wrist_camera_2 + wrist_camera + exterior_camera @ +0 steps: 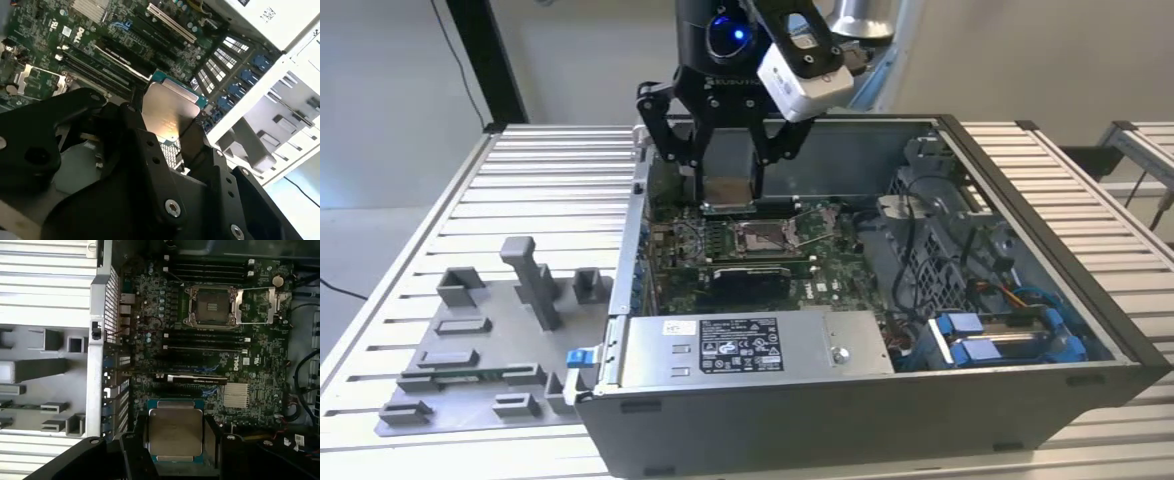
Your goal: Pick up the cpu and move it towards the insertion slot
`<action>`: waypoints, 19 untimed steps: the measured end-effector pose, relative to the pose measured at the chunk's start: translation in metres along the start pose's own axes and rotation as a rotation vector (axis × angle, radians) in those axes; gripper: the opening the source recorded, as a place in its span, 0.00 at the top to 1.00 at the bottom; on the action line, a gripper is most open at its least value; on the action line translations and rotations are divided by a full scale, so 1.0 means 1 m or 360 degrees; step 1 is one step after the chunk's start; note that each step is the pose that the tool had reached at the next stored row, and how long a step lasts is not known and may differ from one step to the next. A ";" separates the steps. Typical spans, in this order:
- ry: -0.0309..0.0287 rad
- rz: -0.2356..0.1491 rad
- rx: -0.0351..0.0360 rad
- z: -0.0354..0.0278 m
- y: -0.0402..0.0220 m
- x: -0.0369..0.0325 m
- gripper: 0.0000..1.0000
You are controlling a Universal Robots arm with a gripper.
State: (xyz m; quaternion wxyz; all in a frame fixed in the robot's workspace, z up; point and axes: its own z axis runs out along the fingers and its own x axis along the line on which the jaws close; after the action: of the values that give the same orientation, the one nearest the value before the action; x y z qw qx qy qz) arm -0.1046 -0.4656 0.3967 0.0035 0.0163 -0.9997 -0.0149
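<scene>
The cpu (pixel 175 432) is a flat silvery square with a green rim, and my gripper (pixel 175 441) is shut on it, one black finger on each side. In the exterior view my gripper (pixel 727 195) hangs inside the open computer case, holding the cpu (pixel 727 208) well above the green board, a little toward the exterior view's left and behind the insertion slot (pixel 761 237). The insertion slot (pixel 210 306) is a silver metal-framed socket with a dull centre, and its cover frame is swung open beside it. The second wrist view shows the cpu (pixel 167 107) between the fingers (pixel 192 137).
The case walls (pixel 634 250) surround the board. A silver power supply (pixel 747 350) lies at the front, and a drive cage with blue tabs (pixel 987 340) and cables sits at the exterior view's right. A grey fixture plate with blocks (pixel 494 340) rests on the slatted table (pixel 560 160).
</scene>
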 end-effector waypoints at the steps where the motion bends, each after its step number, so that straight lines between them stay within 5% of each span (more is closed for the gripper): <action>1: 0.00001 -0.0001 0.0000 0.0007 -0.0002 -0.0047 1.00; 12: -0.00001 0.0015 0.0003 0.0075 -0.0012 -0.0450 1.00; 19: 0.00000 0.0018 0.0003 0.0078 -0.0001 -0.0464 1.00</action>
State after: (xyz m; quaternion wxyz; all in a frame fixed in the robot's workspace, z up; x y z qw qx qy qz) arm -0.0583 -0.4639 0.3886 0.0036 0.0108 -0.9998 -0.0139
